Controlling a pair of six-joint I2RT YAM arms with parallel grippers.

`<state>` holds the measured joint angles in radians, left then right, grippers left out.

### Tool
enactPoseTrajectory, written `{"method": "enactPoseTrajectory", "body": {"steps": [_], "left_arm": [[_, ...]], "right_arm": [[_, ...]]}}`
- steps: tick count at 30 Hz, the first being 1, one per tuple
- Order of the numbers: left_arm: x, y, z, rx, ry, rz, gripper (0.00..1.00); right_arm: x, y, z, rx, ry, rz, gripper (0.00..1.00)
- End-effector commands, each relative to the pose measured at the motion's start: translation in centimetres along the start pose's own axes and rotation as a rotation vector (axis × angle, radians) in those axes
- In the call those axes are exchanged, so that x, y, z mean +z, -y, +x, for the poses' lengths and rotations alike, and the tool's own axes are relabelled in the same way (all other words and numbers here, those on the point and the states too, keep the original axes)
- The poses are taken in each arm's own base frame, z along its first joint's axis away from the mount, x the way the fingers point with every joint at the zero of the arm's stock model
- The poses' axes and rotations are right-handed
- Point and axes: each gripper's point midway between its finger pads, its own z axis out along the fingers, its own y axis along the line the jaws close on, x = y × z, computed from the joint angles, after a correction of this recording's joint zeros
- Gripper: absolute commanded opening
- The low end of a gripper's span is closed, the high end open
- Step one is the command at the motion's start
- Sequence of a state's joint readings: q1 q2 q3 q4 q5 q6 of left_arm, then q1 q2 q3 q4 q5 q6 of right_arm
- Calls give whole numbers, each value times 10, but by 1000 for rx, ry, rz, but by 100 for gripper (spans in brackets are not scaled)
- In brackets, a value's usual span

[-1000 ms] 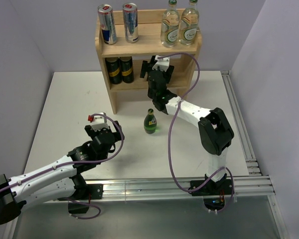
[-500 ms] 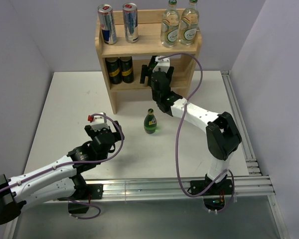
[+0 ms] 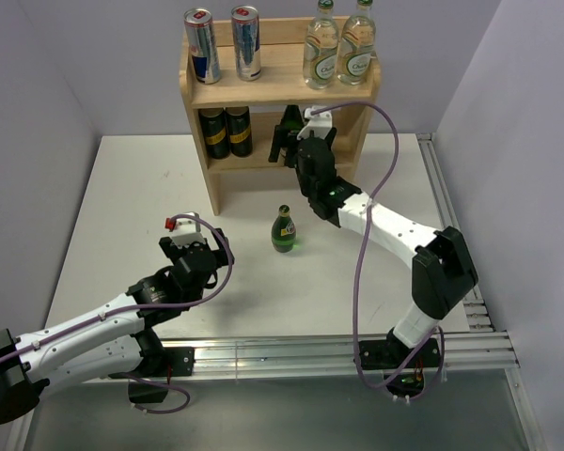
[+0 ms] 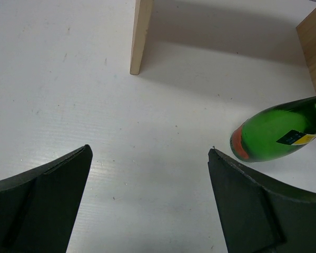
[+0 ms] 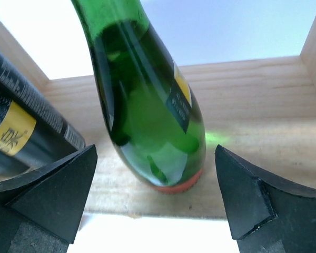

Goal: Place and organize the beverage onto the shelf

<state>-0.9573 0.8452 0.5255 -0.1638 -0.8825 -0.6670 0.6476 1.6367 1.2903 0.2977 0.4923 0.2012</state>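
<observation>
I read this as release step: right pincer [image 3: 289,141] spread either side of green bottle [image 5: 147,105], which stands on lower tier of shelf [image 3: 263,89], upper centre. Next: I back out straight, no nudge. Second green bottle [image 3: 283,230] stands mid-bench [image 3: 132,188]; left pincer [image 4: 149,153] spread, empty, near it.

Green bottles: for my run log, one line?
right gripper open around shelved bottle | left gripper open | second bottle on table

The desk [image 3: 122,207] bears a shelf [image 3: 263,94] and one upright green bottle [image 3: 283,231]; cans [image 3: 202,47] and clear bottles [image 3: 321,52] stand on the shelf's top.
</observation>
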Motion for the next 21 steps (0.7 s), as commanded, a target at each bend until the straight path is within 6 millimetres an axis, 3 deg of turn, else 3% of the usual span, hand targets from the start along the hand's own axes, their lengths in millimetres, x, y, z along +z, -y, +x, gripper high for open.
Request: {"method": "enactPoseTrajectory", "body": {"steps": [1, 5, 11, 12, 13, 16, 17, 19, 21], "left_arm": [[-2, 0, -9, -29, 24, -3, 99], [-2, 0, -8, -29, 23, -6, 99], [-2, 0, -8, -27, 21, -9, 99], [-2, 0, -8, -28, 21, -9, 99], [-2, 0, -7, -25, 20, -8, 99], [-2, 1, -8, -27, 20, -2, 99], [-1, 1, -6, -24, 18, -6, 99], [-1, 2, -6, -24, 16, -3, 99], [-1, 2, -7, -24, 16, -5, 99]], "right_arm": [[-17, -2, -14, 41, 15, -30, 100], [-33, -4, -13, 55, 2, -48, 100], [-82, -6, -13, 106, 0, -67, 100], [-95, 1, -10, 105, 5, -47, 100], [-108, -9, -5, 99, 0, -73, 100], [-137, -4, 11, 93, -15, -57, 100], [-154, -9, 25, 103, -48, -84, 100], [-171, -10, 42, 119, -79, -98, 100], [-194, -12, 73, 141, -141, -136, 100]]}}
